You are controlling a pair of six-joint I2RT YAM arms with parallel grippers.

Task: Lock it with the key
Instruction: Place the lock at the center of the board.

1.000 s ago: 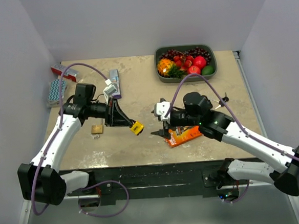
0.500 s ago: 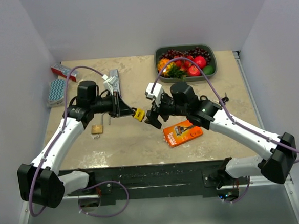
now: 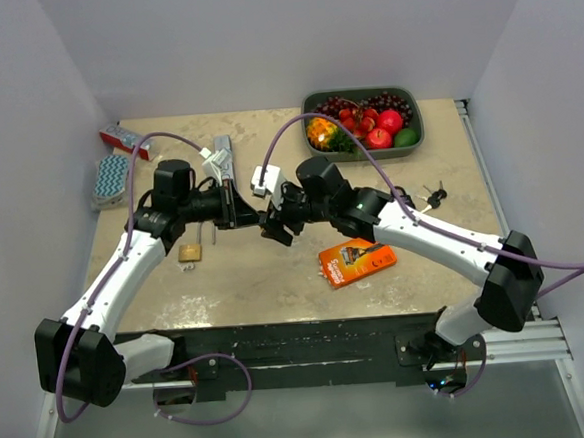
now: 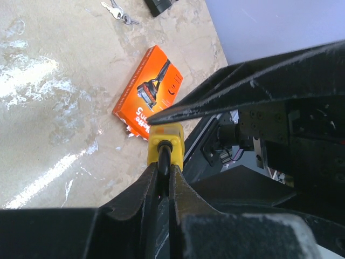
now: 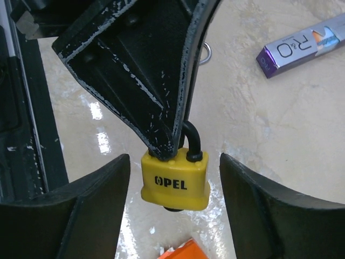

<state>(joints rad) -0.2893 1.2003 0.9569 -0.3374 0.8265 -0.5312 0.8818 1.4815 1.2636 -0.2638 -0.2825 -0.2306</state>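
My left gripper [image 4: 164, 170] is shut on the black shackle of a yellow padlock [image 4: 166, 143] and holds it above the table. In the right wrist view the padlock [image 5: 176, 183] hangs body-down, marked OPEL. My right gripper [image 5: 173, 160] is open, with one finger on each side of the padlock body and a gap on both sides. In the top view both grippers meet mid-table, left gripper [image 3: 257, 218] and right gripper [image 3: 275, 223]. A bunch of keys [image 3: 432, 195] lies on the table to the right, also seen as keys [image 4: 119, 12] in the left wrist view.
An orange razor pack [image 3: 356, 261] lies below the grippers. A brass padlock [image 3: 189, 252] sits under the left arm. A purple box [image 3: 225, 164] lies behind. The fruit bowl [image 3: 312, 152] stands at the back right. A red box [image 3: 126, 140] and a patterned sponge [image 3: 111, 180] lie far left.
My right arm swung left from above the orange pack up to the yellow padlock, and its jaws now straddle it, slightly narrower. The left gripper moved the padlock a little.
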